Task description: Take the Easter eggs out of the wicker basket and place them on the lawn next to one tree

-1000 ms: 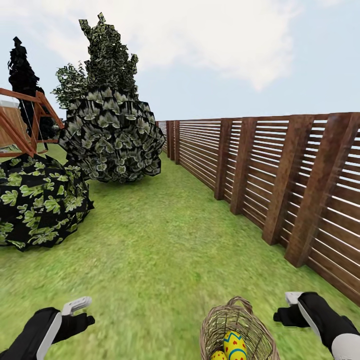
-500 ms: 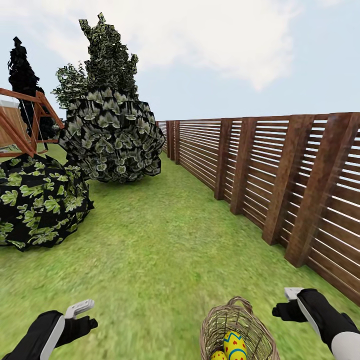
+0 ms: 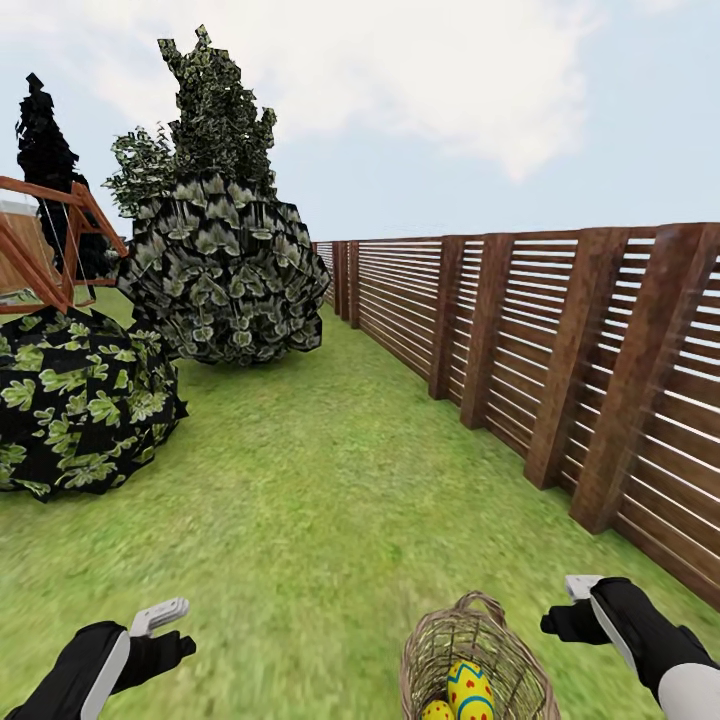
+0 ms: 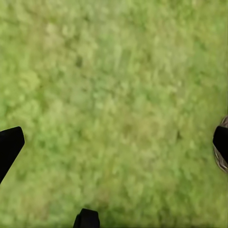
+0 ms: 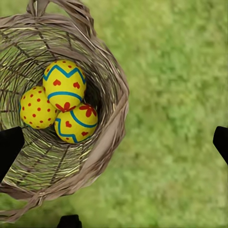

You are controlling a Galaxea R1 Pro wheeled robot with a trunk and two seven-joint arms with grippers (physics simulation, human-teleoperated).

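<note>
Tan open-weave wicker basket (image 3: 476, 665): lower part cut by the head view's bottom edge; two yellow patterned eggs (image 3: 468, 690) visible there, one clipped at the edge. Right wrist view: basket (image 5: 102, 156) cut at two picture edges; third egg (image 5: 37, 108) partly behind the other two. Mottled green lawn (image 4: 114, 109) is blurred in the left wrist view. Black left gripper (image 4: 114, 137): fingertips cropped at the frame edges.

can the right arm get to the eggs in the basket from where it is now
Probably yes. The right gripper hangs open just beside the wicker basket, whose mouth is uncovered, and all three Easter eggs lie exposed inside. Only the rim and small handle might crowd the fingers.
</note>
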